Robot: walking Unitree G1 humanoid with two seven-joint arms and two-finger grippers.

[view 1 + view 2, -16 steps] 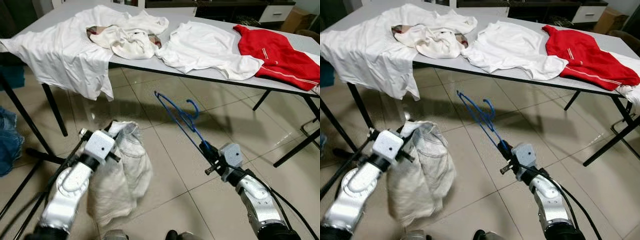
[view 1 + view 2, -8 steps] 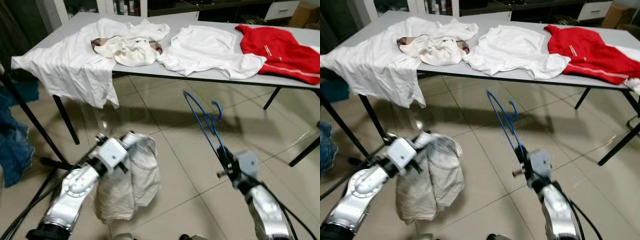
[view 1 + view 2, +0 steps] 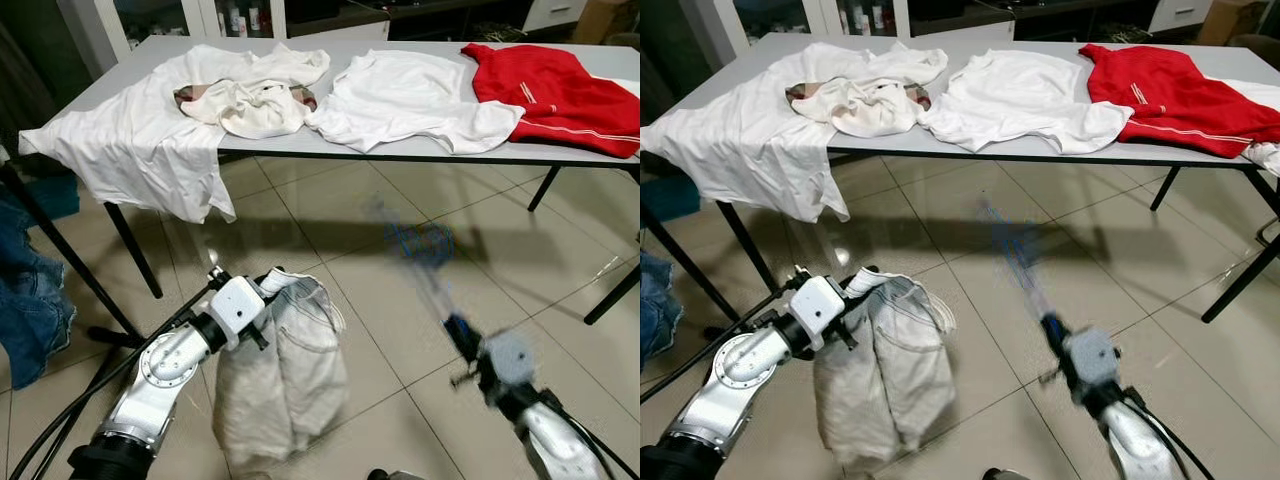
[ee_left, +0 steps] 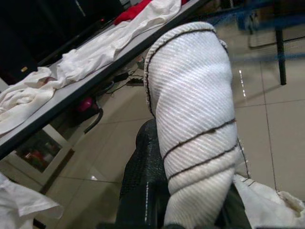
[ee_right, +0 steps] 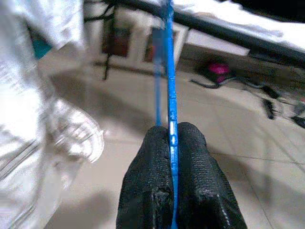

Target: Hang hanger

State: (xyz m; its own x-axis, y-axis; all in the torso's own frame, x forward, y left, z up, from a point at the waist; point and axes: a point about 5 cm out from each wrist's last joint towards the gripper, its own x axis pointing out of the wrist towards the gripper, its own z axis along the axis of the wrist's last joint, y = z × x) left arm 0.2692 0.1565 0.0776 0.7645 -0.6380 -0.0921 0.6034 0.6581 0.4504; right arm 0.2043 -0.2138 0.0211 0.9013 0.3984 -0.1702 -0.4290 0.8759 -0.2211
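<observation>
Blue hanger [image 5: 167, 71] pinched in right hand [image 5: 172, 138].

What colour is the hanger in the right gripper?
Blue hanger, clearest in the right wrist view, pinched by the right gripper.

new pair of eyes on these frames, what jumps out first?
The red top at the right end of the grey table, beside a row of white clothes. Below, over the tiled floor, the left hand grips a pale grey garment that hangs down in a bunch. The right hand is shut on a thin blue hanger, blurred in the eye views.
</observation>
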